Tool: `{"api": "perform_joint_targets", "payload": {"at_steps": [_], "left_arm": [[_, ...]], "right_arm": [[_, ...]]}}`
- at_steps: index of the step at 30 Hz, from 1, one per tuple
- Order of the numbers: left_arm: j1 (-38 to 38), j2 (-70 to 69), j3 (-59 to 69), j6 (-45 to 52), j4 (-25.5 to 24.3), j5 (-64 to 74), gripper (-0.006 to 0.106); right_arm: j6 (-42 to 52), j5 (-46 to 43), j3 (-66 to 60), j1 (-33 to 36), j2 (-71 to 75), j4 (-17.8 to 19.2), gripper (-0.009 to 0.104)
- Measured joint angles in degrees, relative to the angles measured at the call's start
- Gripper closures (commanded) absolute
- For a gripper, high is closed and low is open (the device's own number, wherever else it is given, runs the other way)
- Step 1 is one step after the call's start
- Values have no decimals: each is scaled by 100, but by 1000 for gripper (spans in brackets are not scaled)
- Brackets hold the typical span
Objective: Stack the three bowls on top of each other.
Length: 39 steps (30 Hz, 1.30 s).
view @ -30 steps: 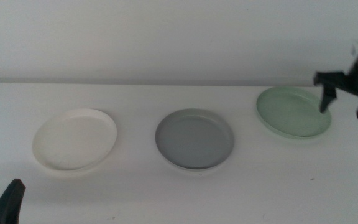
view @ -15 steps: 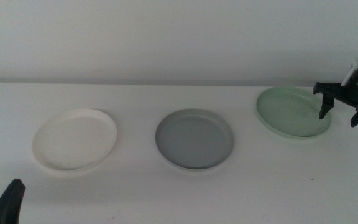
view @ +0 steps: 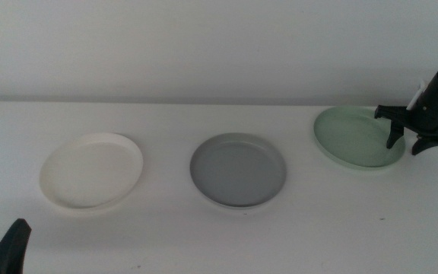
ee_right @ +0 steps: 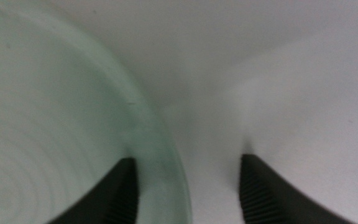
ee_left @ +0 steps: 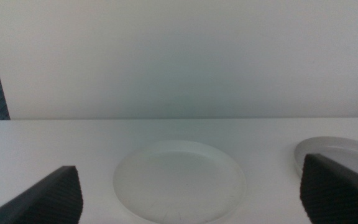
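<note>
My right gripper (view: 407, 141), jaws apart, straddled the mint green bowl (view: 353, 135) rim at its three o'clock; grasping was in hand, so closing seemed next. My left gripper (ee_left: 191, 198) waited, spread.

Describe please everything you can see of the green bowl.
The green bowl is a shallow, round, pale mint dish with a low rim, matte and smooth, upright on the white table, far right of the row. The right gripper stands open astride its right rim, one jaw inside the bowl and one outside. Whether the jaws touch it cannot be told.
</note>
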State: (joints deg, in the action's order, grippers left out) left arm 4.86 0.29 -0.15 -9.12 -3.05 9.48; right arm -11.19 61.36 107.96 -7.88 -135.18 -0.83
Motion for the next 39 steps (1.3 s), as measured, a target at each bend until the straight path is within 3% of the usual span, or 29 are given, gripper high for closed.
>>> {"api": "perform_joint_targets", "payload": {"at_steps": [5, 6, 11, 17, 22, 28, 34, 39], "left_arm": [[0, 0, 0, 0, 0, 0, 7], [0, 0, 0, 0, 0, 0, 7], [0, 0, 0, 0, 0, 0, 7], [0, 0, 0, 0, 0, 0, 7], [0, 0, 0, 0, 0, 0, 7], [0, 0, 0, 0, 0, 0, 7], [0, 0, 0, 0, 0, 0, 7], [0, 0, 0, 0, 0, 0, 7]], "right_arm": [[-9, -46, 63, 0, -52, -179, 95], [-9, -46, 63, 0, -52, -137, 97], [207, -11, 63, -13, -26, -327, 97], [821, 322, -190, -13, 467, -961, 97], [937, 427, -364, 179, 1428, -1014, 97], [856, 455, -354, 1112, 1978, -1077, 97], [769, 388, -354, 2246, 1562, -1156, 97], [598, 157, -354, 2690, 1181, -1171, 97]]}}
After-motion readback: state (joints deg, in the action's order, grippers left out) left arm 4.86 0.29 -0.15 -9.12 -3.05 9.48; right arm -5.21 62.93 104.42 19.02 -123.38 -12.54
